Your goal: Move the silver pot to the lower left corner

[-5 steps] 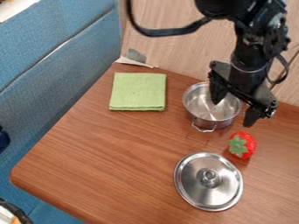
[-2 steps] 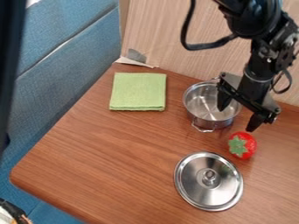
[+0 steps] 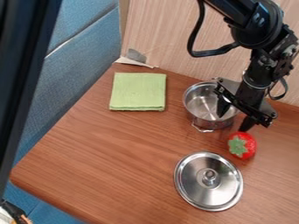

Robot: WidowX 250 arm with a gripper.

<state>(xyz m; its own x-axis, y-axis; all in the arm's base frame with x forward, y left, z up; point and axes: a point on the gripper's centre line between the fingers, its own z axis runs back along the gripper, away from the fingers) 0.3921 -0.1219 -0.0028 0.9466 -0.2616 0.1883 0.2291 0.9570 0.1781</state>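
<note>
Camera view: I'm looking down at a slant on a brown wooden worktop [image 3: 111, 162], its long left edge running slantwise down to a rounded corner at the lower left.
Silver pot: the pot [image 3: 201, 105] stands upright and uncovered towards the back, right of the middle, near the wood-grain wall [image 3: 169, 43]. One loop handle [image 3: 203, 130] points towards the front.
Gripper: the gripper [image 3: 235, 116] hangs tilted at the pot's right side, spread wide, one finger inside the rim and the other outside, over by the strawberry. I can't tell whether either one touches the pot.
Open room: a broad stretch of bare wood reaches from the pot's left and front sides down to that rounded corner, passing between cloth and lid.
Strawberry: the red strawberry [image 3: 242, 145] sits near the pot's front right, close under the outer finger; contact I can't make out.
Lid: the round silver lid [image 3: 208, 181] lies knob up, in front of the pot and well apart from it.
Cloth: the folded green cloth [image 3: 137, 91] lies flat just left of the pot, with a gap between.
Left side: blue upholstery [image 3: 81, 57] borders the worktop, and a dark upright shape [image 3: 23, 74] crosses in front of it.
</note>
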